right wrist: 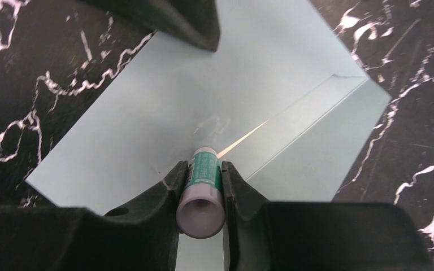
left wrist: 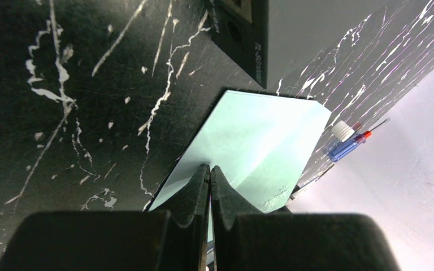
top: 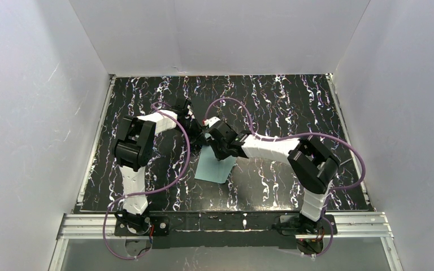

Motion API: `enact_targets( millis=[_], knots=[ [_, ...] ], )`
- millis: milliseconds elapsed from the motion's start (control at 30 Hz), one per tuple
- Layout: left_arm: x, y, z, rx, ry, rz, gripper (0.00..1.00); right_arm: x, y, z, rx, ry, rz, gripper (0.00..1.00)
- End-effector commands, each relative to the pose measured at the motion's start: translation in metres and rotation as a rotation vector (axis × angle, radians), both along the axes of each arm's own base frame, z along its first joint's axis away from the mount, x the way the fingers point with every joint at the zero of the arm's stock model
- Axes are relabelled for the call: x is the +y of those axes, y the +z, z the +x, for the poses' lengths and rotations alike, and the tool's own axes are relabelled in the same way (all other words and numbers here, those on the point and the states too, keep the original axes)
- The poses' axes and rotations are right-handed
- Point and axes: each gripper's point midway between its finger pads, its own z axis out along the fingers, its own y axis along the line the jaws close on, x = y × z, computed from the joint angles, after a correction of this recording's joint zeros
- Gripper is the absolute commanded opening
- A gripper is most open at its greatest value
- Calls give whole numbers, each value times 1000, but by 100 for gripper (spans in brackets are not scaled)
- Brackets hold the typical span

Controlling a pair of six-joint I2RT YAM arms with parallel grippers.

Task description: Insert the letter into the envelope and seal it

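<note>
The pale teal envelope (top: 215,168) lies flat on the black marbled table, its pointed flap (right wrist: 316,152) folded open. My left gripper (left wrist: 209,167) is shut, its tips down on the envelope's (left wrist: 260,135) upper edge. My right gripper (right wrist: 203,165) is shut on a green-and-white glue stick (right wrist: 203,180). The stick's tip touches the envelope (right wrist: 147,113) by the flap fold. In the top view the two grippers meet over the envelope, left (top: 195,131) and right (top: 217,152). The letter is hidden, apart from a thin tan sliver (right wrist: 243,138) at the envelope's mouth.
A blue-and-red pen-like tool (left wrist: 347,147) and a white cap (left wrist: 343,131) lie by the table's edge near the white wall. White walls close in the table on three sides. Purple cables loop around both arms.
</note>
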Motion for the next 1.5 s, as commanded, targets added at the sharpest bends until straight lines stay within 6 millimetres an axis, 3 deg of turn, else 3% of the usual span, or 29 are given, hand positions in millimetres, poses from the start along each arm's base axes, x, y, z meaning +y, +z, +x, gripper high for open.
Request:
enact_targets(
  millis=[0, 100, 167, 233, 333, 400, 533, 767, 900, 1100, 1233, 1467],
  knots=[
    [25, -52, -33, 106, -32, 190, 0, -30, -33, 8, 19, -89, -141, 1],
    [22, -47, -31, 95, -42, 167, 0, -5, -10, 12, 17, -41, -22, 1],
    [17, -41, -28, 81, -53, 143, 0, 9, 20, 13, 12, -16, 76, 1],
    [14, -34, -26, 67, -59, 124, 0, 10, 49, 16, 32, -32, 148, 1],
    [10, -22, -21, 45, -64, 99, 0, -4, 90, 24, 81, -88, 275, 1],
    [7, -16, -17, 33, -63, 85, 0, -24, 112, 35, 112, -141, 369, 1],
    [3, -5, -10, 2, -63, 68, 0, -55, 129, 41, 190, -192, 476, 1],
    [-15, 42, 1, -98, -92, -60, 2, -100, 105, 29, 402, -390, 524, 1],
    [-22, 75, 1, -145, -110, -123, 18, -125, 85, 20, 547, -554, 653, 1],
    [-12, 104, -12, -183, -154, -98, 42, -139, 43, -8, 777, -697, 772, 1],
    [11, 99, -24, -207, -182, 21, 53, -153, 27, -6, 790, -794, 824, 5],
    [29, 76, -38, -172, -216, 113, 59, -175, -11, -9, 817, -926, 772, 31]
  ],
)
